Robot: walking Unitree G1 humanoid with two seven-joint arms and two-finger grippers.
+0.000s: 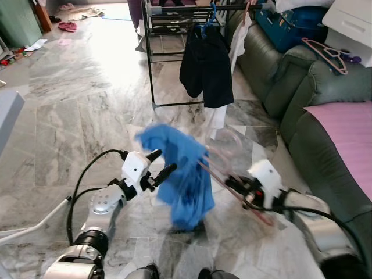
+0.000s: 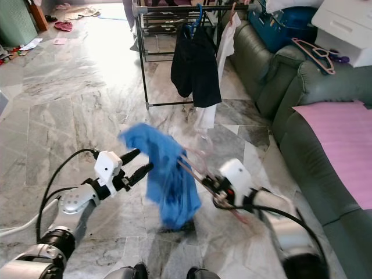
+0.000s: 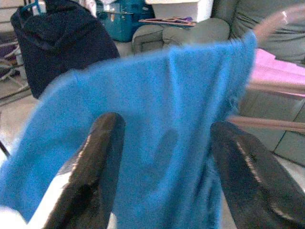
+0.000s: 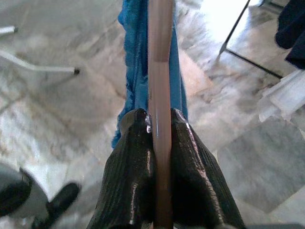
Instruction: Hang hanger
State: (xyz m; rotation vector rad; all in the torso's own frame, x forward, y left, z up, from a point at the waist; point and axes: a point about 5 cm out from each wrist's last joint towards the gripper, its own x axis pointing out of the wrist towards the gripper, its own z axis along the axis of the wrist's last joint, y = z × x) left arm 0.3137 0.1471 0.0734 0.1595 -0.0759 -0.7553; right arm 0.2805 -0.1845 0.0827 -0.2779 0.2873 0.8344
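At the lower centre of the left eye view, the right gripper (image 1: pixel 233 187) reaches in from the lower right, fingers (image 4: pixel 138 162) clamped on a pink hanger (image 4: pixel 159 71) carrying a blue garment (image 1: pixel 180 174). Opposite, the left gripper (image 1: pixel 158 165) angles up from the lower left, fingers (image 3: pixel 97 162) spread wide beside the cloth. Above stands a clothes rack (image 1: pixel 152 58).

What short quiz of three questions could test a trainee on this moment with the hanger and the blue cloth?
1. True or false: the right gripper is shut on the pink hanger.
2. What hangs over that hanger? A) blue cloth B) a white towel C) nothing
3. Fill in: the left gripper is ____, its fingers apart in front of the cloth.

Key: 1 true; 2 A; 3 open.
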